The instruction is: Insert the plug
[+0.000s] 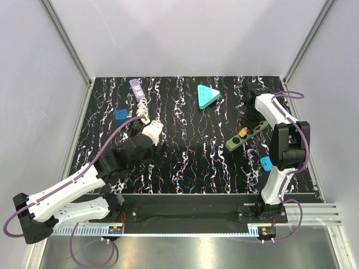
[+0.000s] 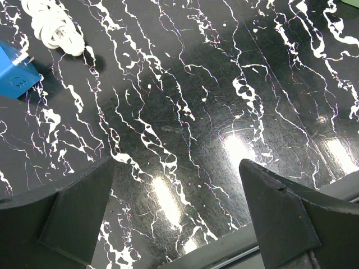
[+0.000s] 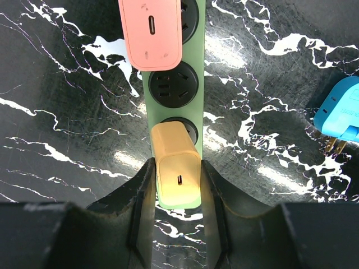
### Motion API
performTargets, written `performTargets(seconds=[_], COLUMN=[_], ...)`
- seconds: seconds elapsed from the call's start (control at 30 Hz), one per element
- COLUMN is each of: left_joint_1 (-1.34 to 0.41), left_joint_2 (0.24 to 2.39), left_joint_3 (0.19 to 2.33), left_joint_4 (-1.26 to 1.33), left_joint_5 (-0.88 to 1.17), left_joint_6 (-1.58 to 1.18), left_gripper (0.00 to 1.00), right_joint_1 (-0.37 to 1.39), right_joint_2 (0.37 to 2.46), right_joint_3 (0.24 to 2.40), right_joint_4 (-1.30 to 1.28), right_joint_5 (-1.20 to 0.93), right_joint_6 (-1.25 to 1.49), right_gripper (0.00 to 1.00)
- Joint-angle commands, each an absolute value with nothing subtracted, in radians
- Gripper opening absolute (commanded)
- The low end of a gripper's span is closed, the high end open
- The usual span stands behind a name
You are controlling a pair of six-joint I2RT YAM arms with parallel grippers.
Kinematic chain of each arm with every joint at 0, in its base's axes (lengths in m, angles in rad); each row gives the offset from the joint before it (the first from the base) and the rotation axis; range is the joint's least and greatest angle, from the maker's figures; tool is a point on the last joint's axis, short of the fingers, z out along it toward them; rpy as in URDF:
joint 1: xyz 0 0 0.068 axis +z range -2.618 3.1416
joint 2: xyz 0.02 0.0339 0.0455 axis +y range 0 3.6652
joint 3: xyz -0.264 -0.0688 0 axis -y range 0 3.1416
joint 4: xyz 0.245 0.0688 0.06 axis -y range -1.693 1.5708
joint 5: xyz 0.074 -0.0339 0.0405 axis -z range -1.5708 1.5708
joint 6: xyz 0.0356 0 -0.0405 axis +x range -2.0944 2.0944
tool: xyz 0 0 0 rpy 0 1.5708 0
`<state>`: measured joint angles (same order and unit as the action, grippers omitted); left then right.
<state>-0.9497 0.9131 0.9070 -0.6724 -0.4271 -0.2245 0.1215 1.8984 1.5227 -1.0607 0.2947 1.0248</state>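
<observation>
A green power strip (image 3: 172,115) lies on the black marbled table; in the top view (image 1: 235,143) it sits at the right. A pink plug (image 3: 150,31) sits in its far socket, and the middle socket (image 3: 171,85) is empty. A yellow plug (image 3: 176,168) is held over the strip, seen from above as an orange block (image 1: 243,133). My right gripper (image 3: 178,185) is shut on the yellow plug, one finger against each side. My left gripper (image 2: 179,224) is open and empty above bare table, at the left middle in the top view (image 1: 147,147).
A cyan plug (image 3: 342,115) lies right of the strip, near the right arm (image 1: 266,163). A blue plug (image 2: 14,78) and a white coiled cable (image 2: 53,28) lie beyond the left gripper. A teal triangle (image 1: 207,96) and a purple block (image 1: 136,85) lie at the back.
</observation>
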Motion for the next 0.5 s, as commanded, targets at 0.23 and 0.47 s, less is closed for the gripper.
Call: performTargets(seconds=[0.23, 0.47], left_joint_1=[-0.948, -0.948], left_joint_2=[0.904, 0.907], left_joint_3=[0.907, 0.91], left_joint_4=[-0.646, -0.647], left_joint_5=[-0.456, -0.456], left_joint_6=[-0.21, -0.21], left_gripper=[0.99, 0.99], right_joint_1=[0.124, 0.166], right_joint_2=[2.091, 2.098], right_joint_3=[1.493, 1.465], right_joint_4=[-1.026, -1.023], right_joint_5=[0.245, 0.265], right_joint_6=[1.022, 1.058], right_gripper=[0.0, 0.0])
